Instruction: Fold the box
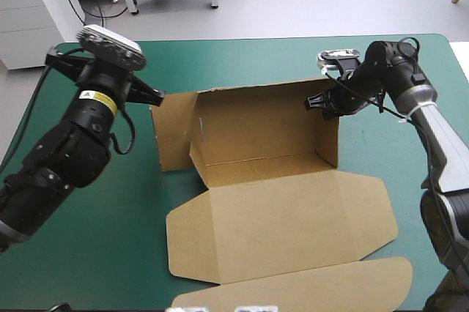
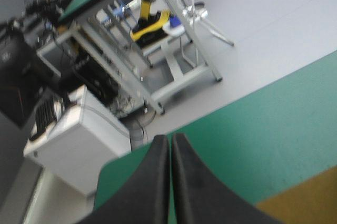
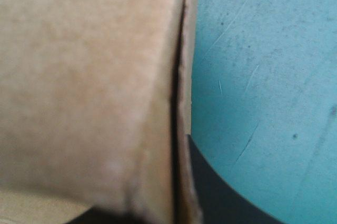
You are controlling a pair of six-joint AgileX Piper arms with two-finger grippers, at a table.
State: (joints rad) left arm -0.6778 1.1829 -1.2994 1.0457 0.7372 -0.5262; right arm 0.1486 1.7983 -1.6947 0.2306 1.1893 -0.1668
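Sitting near the middle of the desk [image 1: 293,56], the box [image 1: 264,129] is an open tray in the high view, with its far and right walls upright, its left flap swung outward and its lid [image 1: 286,224] lying flat toward the near edge. Only brown board shows inside. The left pincer [image 1: 155,96] is just beside the flap's far corner, and the right pincer [image 1: 316,103] is at the right wall's far top corner. In the left wrist view, the left pincer [image 2: 170,176] is pressed together in one arch over the teal-green cover, with a corner of the box [image 2: 305,200] off to one side. In the right wrist view, the right pincer [image 3: 181,195] pinches the box [image 3: 89,77] wall, with one black finger [image 3: 210,182] outside it.
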